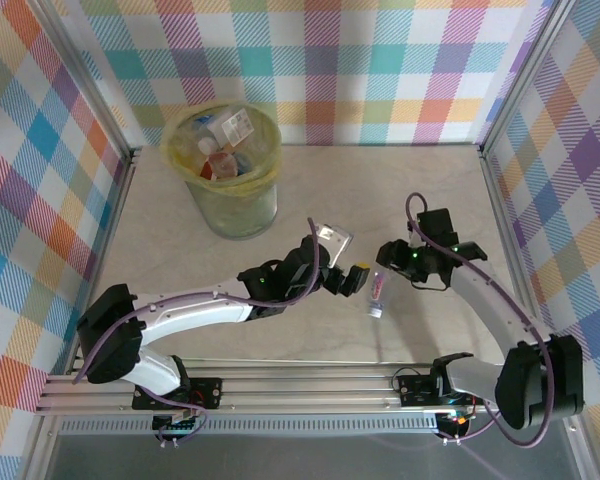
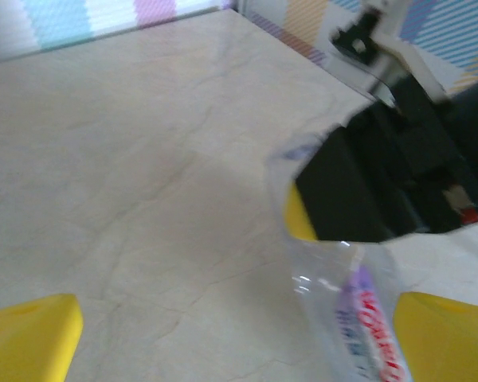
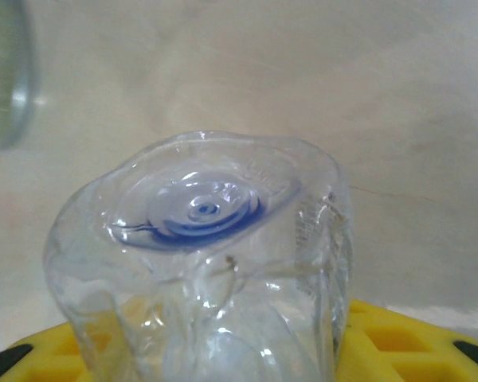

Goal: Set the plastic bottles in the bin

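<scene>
Right gripper (image 1: 385, 268) grips a crushed clear bottle (image 1: 378, 295) mid-frame, left gripper (image 1: 358, 278) gapes open beside it; the bin (image 1: 223, 170) upper left holds several bottles (image 1: 225, 145), seemingly leaving this one.

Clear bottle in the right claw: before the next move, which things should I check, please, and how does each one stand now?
1. Grip: right claw shut on the clear bottle: ok.
2. Lift: clear bottle raised off the table: cannot tell.
3. Other side: left claw open: ok, its yellow fingers stand wide apart.
4. Clearance: left claw apart from the clear bottle: cannot tell; the top view shows them very near.
5. Goal: bin upright and open: ok.
6. Way: straight line to the bin free: not ok; the left arm's wrist stands in it.
</scene>
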Robot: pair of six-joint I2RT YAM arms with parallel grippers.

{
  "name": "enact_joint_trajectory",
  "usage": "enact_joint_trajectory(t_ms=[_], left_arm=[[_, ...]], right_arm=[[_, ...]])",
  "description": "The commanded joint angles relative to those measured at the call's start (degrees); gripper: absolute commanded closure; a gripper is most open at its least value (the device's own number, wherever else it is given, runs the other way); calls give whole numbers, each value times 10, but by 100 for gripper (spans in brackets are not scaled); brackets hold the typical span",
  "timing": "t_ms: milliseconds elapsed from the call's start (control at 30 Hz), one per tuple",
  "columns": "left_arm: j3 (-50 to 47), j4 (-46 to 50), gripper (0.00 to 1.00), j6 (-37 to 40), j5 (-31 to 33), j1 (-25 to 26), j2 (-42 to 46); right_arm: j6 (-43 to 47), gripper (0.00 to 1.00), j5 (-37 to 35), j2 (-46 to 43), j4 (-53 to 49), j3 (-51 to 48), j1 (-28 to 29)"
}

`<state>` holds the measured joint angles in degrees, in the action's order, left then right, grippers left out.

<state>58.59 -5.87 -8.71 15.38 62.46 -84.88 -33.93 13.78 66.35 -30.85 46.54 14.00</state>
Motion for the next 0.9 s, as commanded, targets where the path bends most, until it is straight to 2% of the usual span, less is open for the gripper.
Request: enact_joint_trajectory(t_ms=[0,167,500,633,800,867], left_arm=[[24,28,0,-11,-56,-2,5],[30,36,0,6,-63,-2,1],[55,78,13,-4,-52,-26,-25],[62,81,25,-5,-45,-31,-30],[68,87,48,-5,-42,-37,-21],[75,98,53,-2,-40,-38,-18]], right_arm=[[-58,51,42,-18,99,20,21],[-92,51,43,-19,154,40,50],[-117,50,35,-13,195,66,102],[-121,49,32,-18,205,65,111],[-122,48,29,-20,209,69,115],[-122,47,29,-20,214,72,116]])
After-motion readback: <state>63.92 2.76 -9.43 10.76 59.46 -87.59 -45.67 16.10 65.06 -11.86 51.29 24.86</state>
